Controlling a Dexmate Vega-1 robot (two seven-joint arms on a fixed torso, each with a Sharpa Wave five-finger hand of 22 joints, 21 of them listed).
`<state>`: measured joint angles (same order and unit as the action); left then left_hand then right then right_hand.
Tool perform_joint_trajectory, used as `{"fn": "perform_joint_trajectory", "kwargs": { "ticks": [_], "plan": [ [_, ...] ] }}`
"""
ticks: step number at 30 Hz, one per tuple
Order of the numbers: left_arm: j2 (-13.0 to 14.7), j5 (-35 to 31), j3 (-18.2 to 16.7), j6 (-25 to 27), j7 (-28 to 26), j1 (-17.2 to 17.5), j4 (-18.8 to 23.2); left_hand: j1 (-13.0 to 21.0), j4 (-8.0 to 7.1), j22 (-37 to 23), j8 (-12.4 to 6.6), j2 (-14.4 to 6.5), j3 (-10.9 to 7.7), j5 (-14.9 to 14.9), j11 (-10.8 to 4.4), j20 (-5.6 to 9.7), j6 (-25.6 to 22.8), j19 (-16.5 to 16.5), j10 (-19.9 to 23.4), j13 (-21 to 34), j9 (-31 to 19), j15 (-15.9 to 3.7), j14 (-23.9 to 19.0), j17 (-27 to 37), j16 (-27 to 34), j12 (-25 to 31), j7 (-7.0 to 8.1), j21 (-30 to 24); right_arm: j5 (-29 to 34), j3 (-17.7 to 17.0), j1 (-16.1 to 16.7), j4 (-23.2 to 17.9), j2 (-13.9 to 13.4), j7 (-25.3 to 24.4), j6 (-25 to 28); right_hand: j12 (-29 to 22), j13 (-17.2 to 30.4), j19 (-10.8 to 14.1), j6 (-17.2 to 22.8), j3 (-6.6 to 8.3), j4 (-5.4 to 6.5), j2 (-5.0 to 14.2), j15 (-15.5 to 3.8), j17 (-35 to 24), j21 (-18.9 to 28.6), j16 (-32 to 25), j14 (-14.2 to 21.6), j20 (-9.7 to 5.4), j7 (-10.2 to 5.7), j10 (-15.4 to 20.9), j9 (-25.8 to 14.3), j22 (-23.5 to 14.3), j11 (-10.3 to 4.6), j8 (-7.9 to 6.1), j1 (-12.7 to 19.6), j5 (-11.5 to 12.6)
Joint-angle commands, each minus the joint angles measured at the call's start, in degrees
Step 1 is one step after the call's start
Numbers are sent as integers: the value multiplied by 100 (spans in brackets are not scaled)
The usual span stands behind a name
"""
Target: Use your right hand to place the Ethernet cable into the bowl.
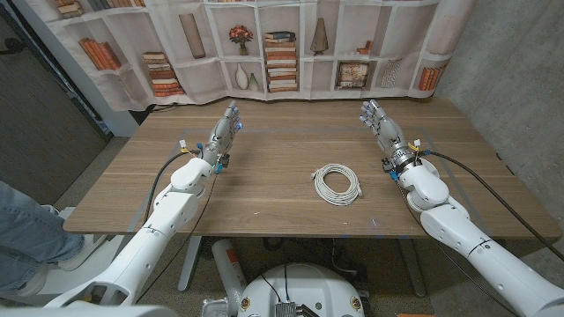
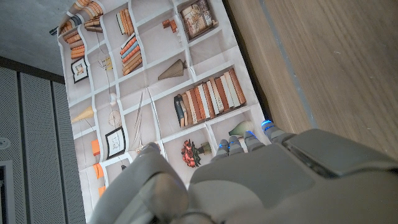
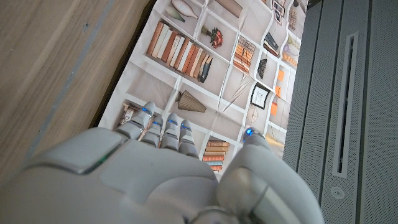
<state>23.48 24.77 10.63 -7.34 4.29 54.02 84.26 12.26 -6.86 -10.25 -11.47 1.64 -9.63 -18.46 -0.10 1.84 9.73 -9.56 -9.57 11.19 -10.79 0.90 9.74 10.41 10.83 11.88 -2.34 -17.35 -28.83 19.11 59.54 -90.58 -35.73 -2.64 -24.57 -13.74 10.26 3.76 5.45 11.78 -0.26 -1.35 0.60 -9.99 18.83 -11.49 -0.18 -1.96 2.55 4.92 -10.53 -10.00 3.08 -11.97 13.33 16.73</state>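
Observation:
A white coiled Ethernet cable [image 1: 337, 184] lies on the wooden table [image 1: 282, 211], in the middle right part. My right hand [image 1: 381, 124] stands over the table to the right of and beyond the cable, fingers stretched out, holding nothing. My left hand [image 1: 225, 130] is on the far left side, fingers likewise extended and empty. The wrist views look along the palms of the left hand [image 2: 261, 180] and the right hand [image 3: 155, 174] toward the backdrop. I see no bowl on the table.
A printed bookshelf backdrop [image 1: 264, 53] hangs along the table's far edge. A person's leg in jeans [image 1: 22, 229] is at the left edge of the head view. A concrete wall [image 1: 511, 79] stands at the right.

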Motion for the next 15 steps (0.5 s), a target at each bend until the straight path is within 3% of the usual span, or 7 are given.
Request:
{"fn": "perform_joint_trajectory", "kwargs": {
  "ticks": [1, 15],
  "plan": [
    [17, -23, -11, -18, -40, 44, 50, 50, 45, -21, -35, -49, 0, -12, 17, 197, 404, -1610, -531, -5, -9, 8, 1024, 10, 40, 43, -4, 33, 317, 5, 186, -135, -96, -144, -244, -13, 27, 65, 75, 22, -52, 27, -8, -33, -18, 1, 48, -293, -5, 53, -19, -22, 3, -30, 87, -11],
    [37, -62, -36, -130, -140, 160, 162, 101, 69, -22, -44, -94, -5, -4, 4, 190, 355, -1576, -465, -13, -9, -7, 976, 10, 46, 62, 5, 60, 829, -40, 428, -402, -275, -410, -350, -34, 28, 129, 153, 37, -117, 43, -40, -35, -52, 5, 120, -301, -25, 180, -22, -25, 10, -33, 177, -50]
  ]
}}
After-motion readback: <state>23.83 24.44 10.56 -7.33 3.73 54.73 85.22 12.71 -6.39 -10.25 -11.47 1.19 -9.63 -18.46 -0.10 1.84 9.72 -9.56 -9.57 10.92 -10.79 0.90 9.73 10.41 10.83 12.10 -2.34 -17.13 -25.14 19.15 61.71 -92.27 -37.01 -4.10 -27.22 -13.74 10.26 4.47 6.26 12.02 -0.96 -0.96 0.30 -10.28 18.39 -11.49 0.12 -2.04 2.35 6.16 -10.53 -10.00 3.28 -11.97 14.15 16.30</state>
